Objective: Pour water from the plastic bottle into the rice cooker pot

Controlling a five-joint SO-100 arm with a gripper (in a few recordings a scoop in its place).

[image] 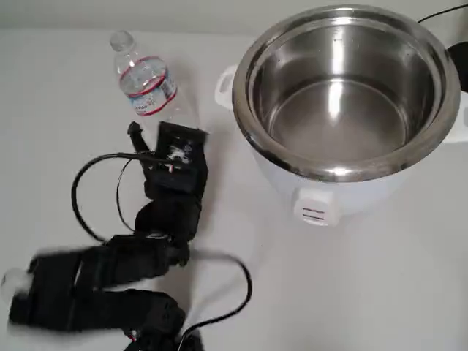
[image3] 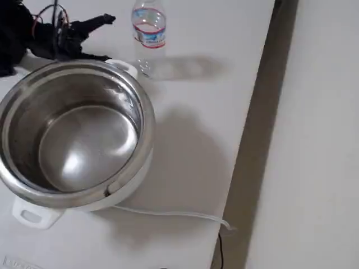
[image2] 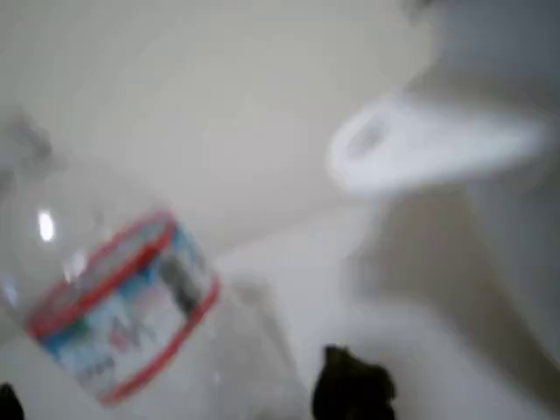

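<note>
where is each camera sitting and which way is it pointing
Overhead view: above the table, looking down on bottle, pot, black arm and hand.
Wrist view: rides on the arm, blurred, close on the bottle; a dark fingertip at bottom.
Fixed view: high at the pot's side, facing the arm.
All share the bottle.

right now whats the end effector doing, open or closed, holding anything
End effector: beside the plastic bottle, which stands upright on the table. Open or closed cannot be told; it does not look clamped on the bottle.
</note>
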